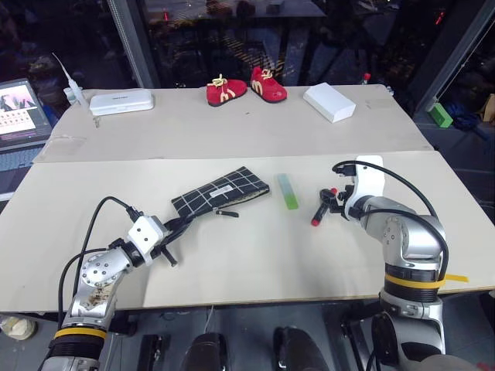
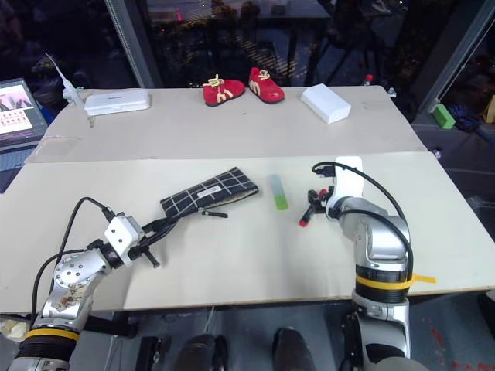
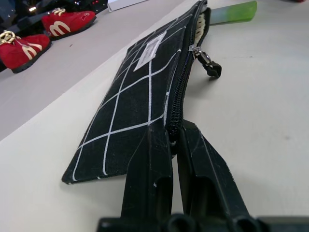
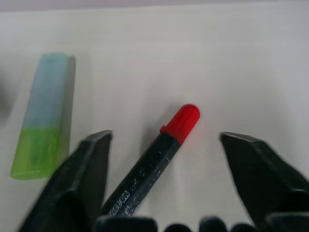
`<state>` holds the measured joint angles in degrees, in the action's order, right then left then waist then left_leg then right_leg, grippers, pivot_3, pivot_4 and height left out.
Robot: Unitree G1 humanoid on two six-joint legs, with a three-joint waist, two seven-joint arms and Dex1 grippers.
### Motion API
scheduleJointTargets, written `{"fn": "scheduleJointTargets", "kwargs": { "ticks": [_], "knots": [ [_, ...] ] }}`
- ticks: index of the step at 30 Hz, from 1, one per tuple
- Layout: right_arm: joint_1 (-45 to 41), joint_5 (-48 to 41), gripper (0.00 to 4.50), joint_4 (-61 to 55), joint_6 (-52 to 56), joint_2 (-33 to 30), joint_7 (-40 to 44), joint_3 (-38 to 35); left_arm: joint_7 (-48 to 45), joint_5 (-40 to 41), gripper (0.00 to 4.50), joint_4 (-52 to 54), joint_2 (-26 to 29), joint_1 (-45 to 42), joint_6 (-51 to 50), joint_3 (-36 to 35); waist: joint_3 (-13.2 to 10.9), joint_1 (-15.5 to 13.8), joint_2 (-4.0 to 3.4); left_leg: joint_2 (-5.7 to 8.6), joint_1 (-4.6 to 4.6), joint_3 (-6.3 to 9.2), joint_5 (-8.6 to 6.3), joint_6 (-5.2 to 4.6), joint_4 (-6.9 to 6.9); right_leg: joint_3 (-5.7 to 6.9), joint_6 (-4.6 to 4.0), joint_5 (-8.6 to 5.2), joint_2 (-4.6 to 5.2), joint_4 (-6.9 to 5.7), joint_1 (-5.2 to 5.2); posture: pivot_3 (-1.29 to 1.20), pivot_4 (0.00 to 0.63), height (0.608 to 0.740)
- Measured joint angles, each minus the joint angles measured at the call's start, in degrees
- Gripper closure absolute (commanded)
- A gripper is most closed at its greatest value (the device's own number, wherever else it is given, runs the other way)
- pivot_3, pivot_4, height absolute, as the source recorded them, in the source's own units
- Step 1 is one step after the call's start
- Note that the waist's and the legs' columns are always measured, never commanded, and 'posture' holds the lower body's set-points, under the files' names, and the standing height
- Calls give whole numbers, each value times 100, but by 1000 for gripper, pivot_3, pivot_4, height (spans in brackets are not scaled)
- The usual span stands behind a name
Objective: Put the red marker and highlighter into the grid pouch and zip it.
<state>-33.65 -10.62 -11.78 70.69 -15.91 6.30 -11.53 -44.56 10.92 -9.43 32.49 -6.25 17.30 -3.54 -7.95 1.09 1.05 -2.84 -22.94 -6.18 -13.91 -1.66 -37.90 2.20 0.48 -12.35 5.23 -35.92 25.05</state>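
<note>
Below, left fingers [image 3: 174, 145] pinching grid pouch [image 1: 220, 192] corner — right fingers [image 4: 91, 159] spread astride red marker [image 4: 159, 154], barrel partly hidden

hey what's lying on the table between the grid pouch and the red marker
The highlighter lies between the grid pouch and the red marker, seen in both eye views.

I can't see the red marker's [image 4: 153, 157] lower barrel (my right gripper [image 4: 164, 174] covers it).
</note>
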Motion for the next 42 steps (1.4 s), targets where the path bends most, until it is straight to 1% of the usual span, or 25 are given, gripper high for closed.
{"fn": "scheduleJointTargets", "kwargs": {
  "ticks": [7,12,20,23,27,28,29,30,32,33,38,40,42],
  "knots": [
    [69,38,40,274,-11,181,-105,10,7,0,4500,0,3,-2,-1,-1,0,-7,0,1,-1,0,0,0,0,0,0,0,2,1,0,0,150,740],
    [305,97,40,470,-225,330,-229,32,7,0,4500,0,3,-1,-5,-1,0,-6,0,1,-3,0,0,0,0,0,0,0,2,2,1,0,150,740],
    [392,150,40,509,-540,619,-476,-22,9,1,4500,28,7,-2,-38,-2,5,8,8,-1,6,0,0,0,0,0,0,0,0,-1,-5,0,150,740],
    [493,200,750,539,-725,659,-544,-2,9,1,4500,29,15,-24,-99,-3,12,8,18,0,9,0,0,0,0,0,0,0,1,0,-9,0,150,740],
    [543,256,2208,616,-905,648,-583,-64,9,2,4500,55,57,-24,-108,-19,14,15,22,-2,12,1,0,0,0,0,0,0,0,0,-12,0,150,740],
    [543,256,2398,631,-922,644,-582,-90,9,5,4500,69,67,-24,-111,-23,14,19,22,-2,12,1,0,0,0,0,0,0,0,0,-12,0,150,740],
    [544,257,2868,641,-931,636,-580,-115,9,10,4500,77,72,-24,-115,-30,14,23,22,-2,12,1,0,0,0,0,0,0,0,0,-11,0,150,740],
    [544,257,3093,652,-939,625,-580,-136,9,14,4500,84,77,-24,-119,-39,14,29,22,-2,12,2,0,0,0,0,0,0,0,0,-11,0,150,740],
    [544,255,3898,671,-971,616,-569,-158,8,22,4500,104,88,-25,-127,-50,14,47,22,-3,12,2,0,0,0,0,0,0,-1,0,-11,0,150,740],
    [544,254,4005,671,-988,621,-561,-157,8,23,4500,110,91,-35,-130,-51,14,57,22,-3,12,2,0,0,0,-1,0,0,-1,0,-11,0,150,740],
    [544,243,4005,696,-1093,633,-476,-149,6,27,4500,131,105,-67,-138,-55,14,105,22,-2,10,4,0,0,0,-1,0,0,0,1,-11,0,150,740],
    [543,191,4005,787,-1235,574,-272,-111,3,27,4500,131,115,-70,-144,-55,14,126,22,-2,10,5,0,0,0,-2,0,0,0,1,-10,0,150,740],
    [545,182,4005,891,-1641,262,172,229,-7,27,4500,131,132,-93,-150,-54,12,139,19,0,6,6,0,0,1,-5,0,0,1,0,-3,0,150,740]
  ]
}}
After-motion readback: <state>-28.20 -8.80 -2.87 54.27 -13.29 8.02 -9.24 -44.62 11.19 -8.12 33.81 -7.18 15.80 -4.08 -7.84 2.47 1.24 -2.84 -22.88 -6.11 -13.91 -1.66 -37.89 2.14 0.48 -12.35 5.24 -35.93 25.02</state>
